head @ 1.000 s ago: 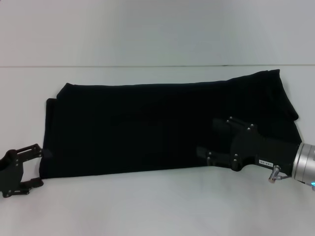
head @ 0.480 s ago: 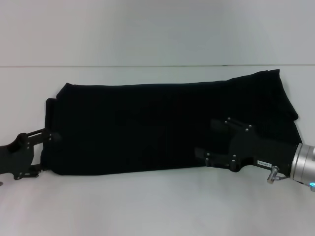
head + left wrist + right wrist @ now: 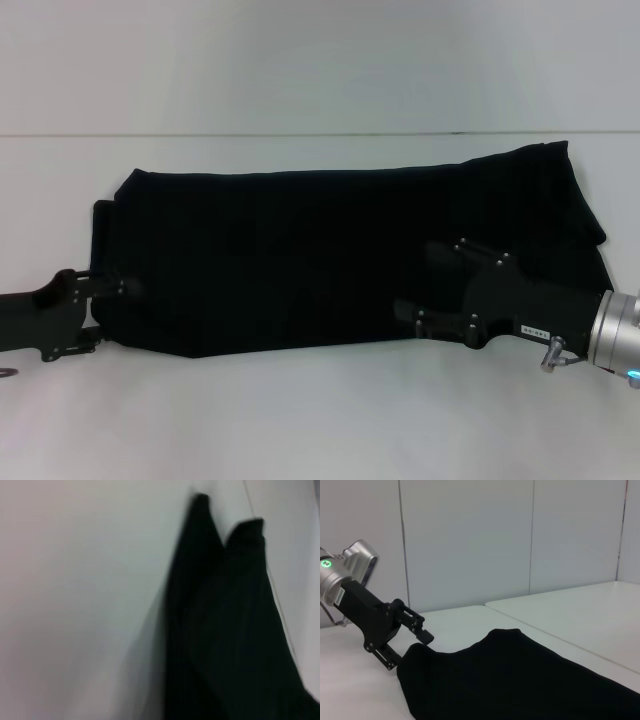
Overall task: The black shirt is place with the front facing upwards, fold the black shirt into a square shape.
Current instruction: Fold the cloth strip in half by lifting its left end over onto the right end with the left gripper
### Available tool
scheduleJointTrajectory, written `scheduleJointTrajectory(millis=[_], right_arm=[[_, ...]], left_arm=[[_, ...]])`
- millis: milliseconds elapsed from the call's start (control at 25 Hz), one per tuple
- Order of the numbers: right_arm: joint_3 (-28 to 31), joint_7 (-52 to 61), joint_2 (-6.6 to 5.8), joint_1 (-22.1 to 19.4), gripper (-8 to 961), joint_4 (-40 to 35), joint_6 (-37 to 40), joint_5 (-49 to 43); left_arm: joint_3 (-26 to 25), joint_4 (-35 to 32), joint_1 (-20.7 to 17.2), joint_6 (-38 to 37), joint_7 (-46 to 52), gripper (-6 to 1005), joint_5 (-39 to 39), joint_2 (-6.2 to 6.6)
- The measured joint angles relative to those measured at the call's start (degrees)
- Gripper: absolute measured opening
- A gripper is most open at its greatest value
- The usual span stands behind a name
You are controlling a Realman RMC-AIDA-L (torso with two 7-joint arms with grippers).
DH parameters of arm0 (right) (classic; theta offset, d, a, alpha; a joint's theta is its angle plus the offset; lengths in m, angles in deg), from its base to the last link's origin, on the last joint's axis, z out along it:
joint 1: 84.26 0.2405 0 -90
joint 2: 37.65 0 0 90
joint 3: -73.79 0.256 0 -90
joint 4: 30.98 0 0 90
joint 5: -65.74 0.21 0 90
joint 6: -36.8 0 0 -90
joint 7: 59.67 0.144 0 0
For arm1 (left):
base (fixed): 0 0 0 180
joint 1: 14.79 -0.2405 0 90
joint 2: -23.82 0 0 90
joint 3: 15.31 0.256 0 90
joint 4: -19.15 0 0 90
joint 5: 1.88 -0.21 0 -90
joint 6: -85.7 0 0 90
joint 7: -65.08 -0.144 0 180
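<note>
The black shirt (image 3: pixel 330 250) lies across the white table as a long folded band, plain black side up, with no lettering showing. My left gripper (image 3: pixel 108 313) is at the shirt's left near corner, open, with one finger over the cloth and the other under its edge. The right wrist view shows that same left gripper (image 3: pixel 407 647) straddling the edge of the black shirt (image 3: pixel 520 680). My right gripper (image 3: pixel 417 280) is open over the near edge on the shirt's right part. In the left wrist view, two folded layers of the black shirt (image 3: pixel 225 630) show.
The white table (image 3: pixel 300 420) spreads bare in front of the shirt and behind it up to a seam (image 3: pixel 300 134) at the back. Pale wall panels (image 3: pixel 470 540) stand beyond the table in the right wrist view.
My left gripper has moved right, from beside the shirt's left near corner to around it. The right gripper has edged slightly left. The shirt's left near corner has been pushed in; the rest has barely shifted.
</note>
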Motion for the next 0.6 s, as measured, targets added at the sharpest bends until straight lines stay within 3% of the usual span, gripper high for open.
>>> scheduleJointTrajectory(millis=[160,600], right_arm=[[0.0,0.0,0.00,0.1,925,0.0,0.2,-0.1],[-1.5,0.3,0.00,0.1,925,0.0,0.3,-0.5]], left_arm=[[2.8,-0.3,0.4,0.7,0.6,811,-0.1,-0.01],[3.0,-0.5,0.4,2.1,1.3,356,-0.5,-0.09]])
